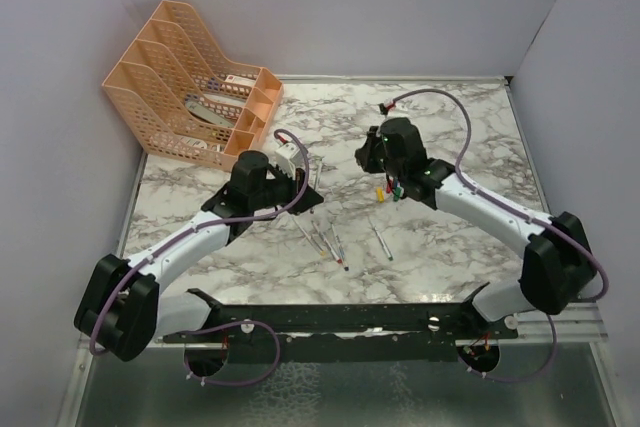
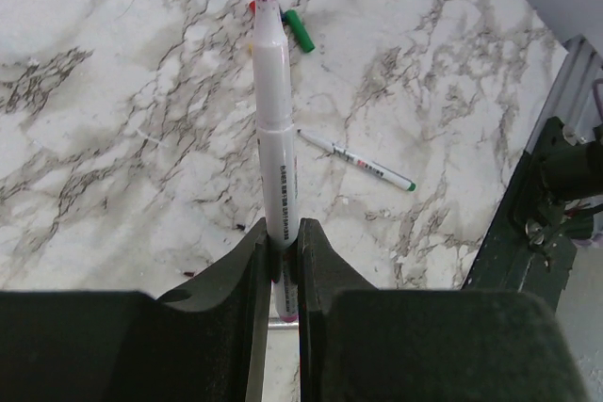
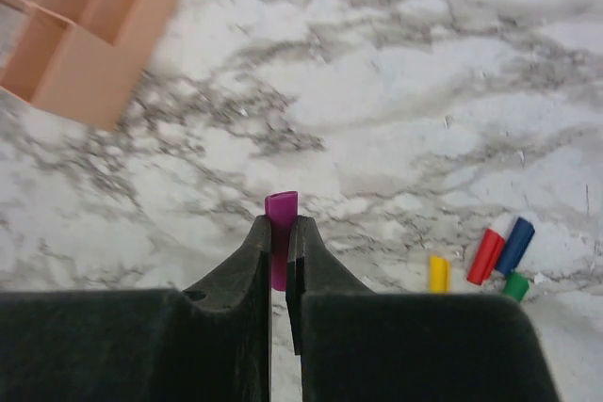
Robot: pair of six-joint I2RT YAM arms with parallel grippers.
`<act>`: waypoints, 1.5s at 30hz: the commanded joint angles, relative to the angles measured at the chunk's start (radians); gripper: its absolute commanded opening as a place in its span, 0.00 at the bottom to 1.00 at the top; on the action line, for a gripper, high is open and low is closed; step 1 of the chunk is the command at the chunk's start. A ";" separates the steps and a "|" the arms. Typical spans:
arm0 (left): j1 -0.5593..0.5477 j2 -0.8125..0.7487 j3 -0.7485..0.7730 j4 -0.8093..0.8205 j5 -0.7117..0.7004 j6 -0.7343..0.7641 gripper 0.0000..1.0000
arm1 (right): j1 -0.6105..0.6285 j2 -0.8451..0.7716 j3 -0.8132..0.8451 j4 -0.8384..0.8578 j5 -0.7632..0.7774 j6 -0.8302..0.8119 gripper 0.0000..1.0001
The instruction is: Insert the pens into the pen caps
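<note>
Left wrist view: left gripper [image 2: 283, 237] clamped on a dark-tipped pen [image 2: 273, 91] that points away over the marble table [image 2: 113, 138]; right gripper [image 3: 280, 228] pinches the purple cap [image 3: 281, 206]. No pen looks capped yet, judging by the yellow cap [image 3: 439, 273], red cap [image 3: 487, 253], blue cap [image 3: 515, 246] and green cap [image 3: 514, 285] lying loose together, with the spare pens [image 1: 325, 242] on the table between the arms. From above, the spare pens are clear enough to count, and the held pen's rear end is hidden between the fingers.

We see a white marble-veined bench [image 1: 500, 147] boxed by plain pale walls [image 1: 400, 7], orange file trays [image 1: 190, 87] in its far-left corner.
</note>
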 commanded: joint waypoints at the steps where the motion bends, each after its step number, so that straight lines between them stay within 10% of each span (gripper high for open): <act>1: -0.001 -0.044 -0.003 0.141 0.129 -0.018 0.00 | 0.000 -0.141 -0.054 0.228 -0.006 -0.026 0.01; 22: -0.007 0.032 0.147 0.295 0.381 -0.220 0.00 | 0.001 -0.263 -0.310 1.117 -0.286 0.025 0.02; 45: -0.010 0.074 0.159 0.297 0.355 -0.238 0.00 | 0.002 -0.262 -0.321 1.062 -0.410 0.041 0.01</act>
